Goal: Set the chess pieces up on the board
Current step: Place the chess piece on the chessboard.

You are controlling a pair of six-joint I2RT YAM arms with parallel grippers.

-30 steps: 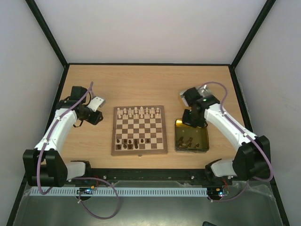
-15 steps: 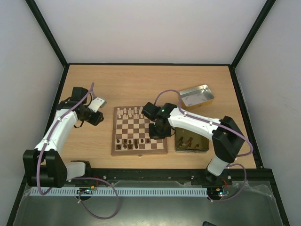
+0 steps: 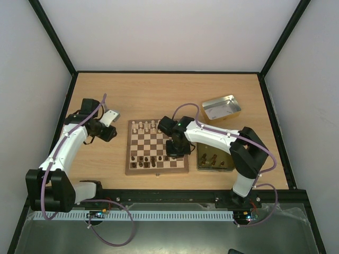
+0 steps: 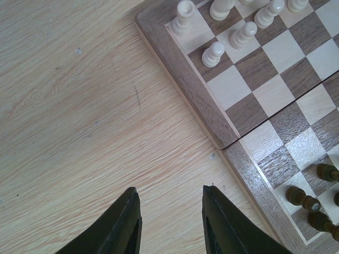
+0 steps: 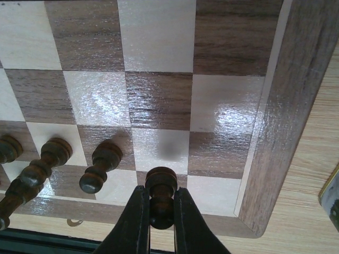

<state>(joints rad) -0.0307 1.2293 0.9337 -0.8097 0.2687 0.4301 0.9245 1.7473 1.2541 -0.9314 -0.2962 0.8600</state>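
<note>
The board (image 3: 153, 144) lies mid-table, with pale chess pieces (image 3: 145, 126) on its far rows and dark ones (image 3: 148, 160) along its near rows. My right gripper (image 3: 177, 150) hangs over the board's near right part. In the right wrist view it (image 5: 160, 197) is shut on a dark pawn (image 5: 161, 182), held a little above the squares (image 5: 159, 100) beside two standing dark pawns (image 5: 100, 166). My left gripper (image 3: 110, 131) is over bare table left of the board. It (image 4: 169, 190) is open and holds nothing, with pale pieces (image 4: 213, 54) on the board's corner (image 4: 180, 79) ahead.
A gold tin (image 3: 228, 165) with a few dark pieces lies right of the board. A silver tin (image 3: 221, 107) sits behind it at the far right. Black frame posts and pale walls surround the table.
My right arm has swung left from above the gold tin to the board's near right part, shut on the dark pawn. The left arm has not moved.
</note>
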